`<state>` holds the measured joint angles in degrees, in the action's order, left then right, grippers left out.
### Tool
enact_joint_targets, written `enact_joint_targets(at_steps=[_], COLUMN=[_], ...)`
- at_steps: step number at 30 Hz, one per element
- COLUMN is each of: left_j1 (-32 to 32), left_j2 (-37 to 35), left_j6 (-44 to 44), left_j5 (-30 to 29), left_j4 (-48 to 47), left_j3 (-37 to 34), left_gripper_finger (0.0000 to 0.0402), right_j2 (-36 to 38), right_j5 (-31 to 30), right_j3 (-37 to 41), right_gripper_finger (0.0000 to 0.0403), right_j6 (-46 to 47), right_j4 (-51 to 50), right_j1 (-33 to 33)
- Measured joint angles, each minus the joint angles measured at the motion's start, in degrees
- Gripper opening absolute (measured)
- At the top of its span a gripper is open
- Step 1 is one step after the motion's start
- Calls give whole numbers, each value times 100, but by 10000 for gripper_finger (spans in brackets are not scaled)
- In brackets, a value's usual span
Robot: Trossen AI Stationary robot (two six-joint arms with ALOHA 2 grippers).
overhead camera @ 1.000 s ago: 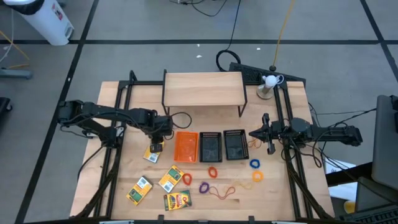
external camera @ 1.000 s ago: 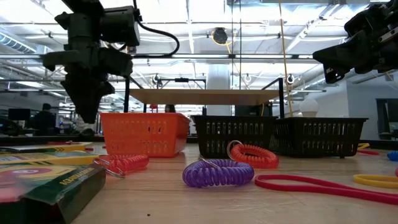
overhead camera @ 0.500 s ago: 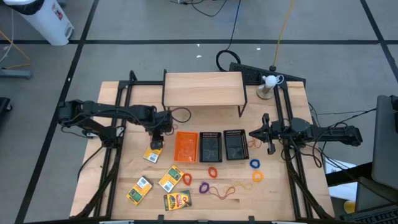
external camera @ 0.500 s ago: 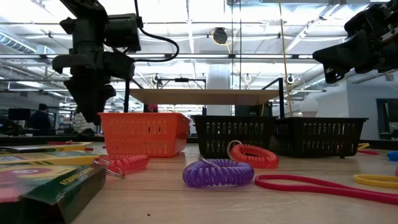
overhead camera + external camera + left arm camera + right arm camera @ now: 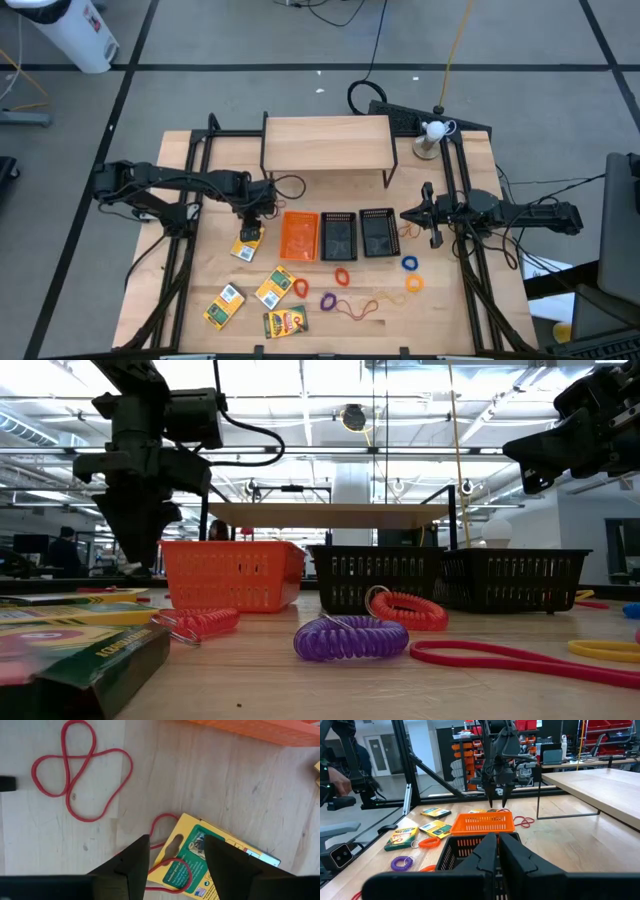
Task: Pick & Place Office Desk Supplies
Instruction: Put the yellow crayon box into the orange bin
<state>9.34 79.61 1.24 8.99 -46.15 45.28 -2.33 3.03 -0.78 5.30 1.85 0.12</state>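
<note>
Crayon box (image 5: 247,240) lies flat on the light wood desk (image 5: 200,270), just off the left long side of the orange tray (image 5: 300,235); long axis runs steeply oblique to the desk's near edge, hang-hole end toward the desk's far side, and a thin red rubber-band loop (image 5: 170,865) lies across that end. A second, looped red band (image 5: 80,770) lies just beyond it, apart from the box. Left gripper (image 5: 256,213) hangs directly above the box, fingers (image 5: 135,865) released and spread, straddling the hang-hole end without touching it. Orange tray and two black mesh trays (image 5: 338,236) (image 5: 377,232) sit side by side mid-desk, long axes toward the far edge, in front of the wooden shelf riser (image 5: 327,143). Three more crayon boxes (image 5: 274,286) sit toward the near-left corner; coiled bands, purple (image 5: 350,638), red, blue (image 5: 409,264) and orange, scatter along the near edge. Right gripper (image 5: 431,218) waits at the desk's right edge beside the right-hand mesh tray, fingers clenched on nothing. Bare wood remains between riser and trays. Open workshop with shelving beyond; a person (image 5: 342,755) at the far side.
</note>
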Motion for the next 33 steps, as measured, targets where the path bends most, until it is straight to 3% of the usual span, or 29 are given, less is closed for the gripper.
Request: enact_joint_targets(at_steps=[6,16,23,33], left_j1=[0,2,2,-9], left_j2=[182,1150,1168,988], left_j6=[2,227,323,284], left_j5=[152,156,433,1233], left_j4=[11,51,-24,-265], left_j3=[-2,30,17,-17], left_gripper_finger=[189,189,185,112], right_j2=[0,-175,-348,-409], right_j5=[2,2,0,0], right_j3=[0,0,0,0], right_gripper_finger=[13,13,13,14], right_j6=[2,1,2,2], right_j4=[-1,-1,1,14], right_j1=[0,-2,0,0])
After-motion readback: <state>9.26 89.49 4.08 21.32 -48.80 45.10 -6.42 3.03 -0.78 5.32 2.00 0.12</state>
